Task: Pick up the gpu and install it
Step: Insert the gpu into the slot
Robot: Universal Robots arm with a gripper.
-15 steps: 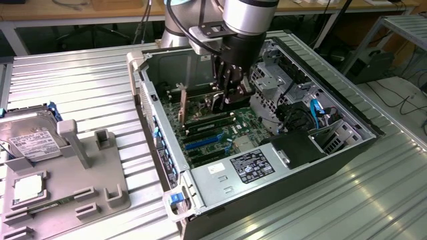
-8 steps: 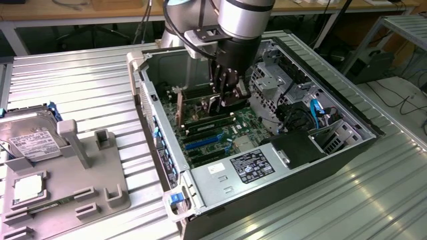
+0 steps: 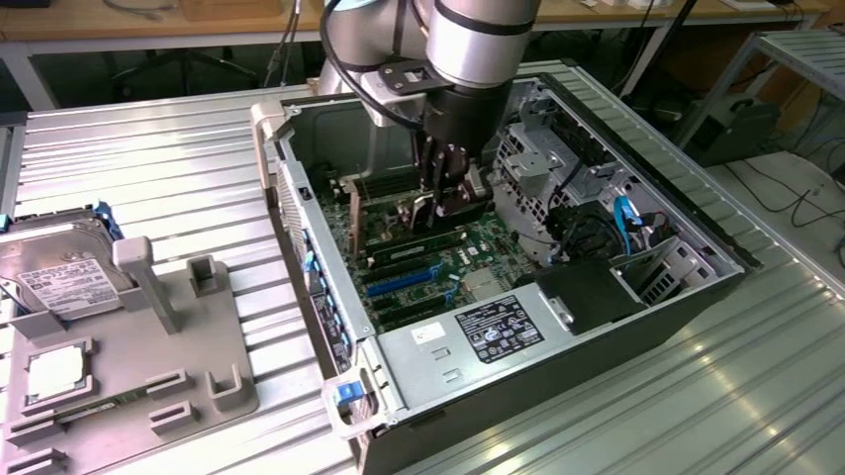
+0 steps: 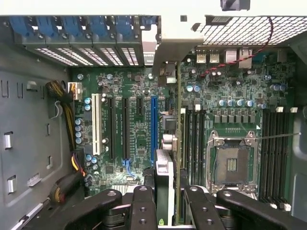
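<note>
Down inside the open computer case [image 3: 660, 213], the gripper [image 4: 169, 194] is clamped narrowly on the gpu [image 4: 163, 165]. The card stands on edge over the motherboard [image 4: 136, 143], just beside the blue slot [image 4: 153, 129]. I can't tell whether it's seated.

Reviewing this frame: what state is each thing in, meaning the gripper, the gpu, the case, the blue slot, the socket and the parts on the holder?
gripper: shut on the gpu.
gpu: held on edge over the motherboard; seating cannot be told.
computer case: lying on its side, panel off.
blue slot: empty.
CPU socket: empty.
hard drive: propped in the grey holder.
CPU chip: lying flat in the grey holder.
</note>
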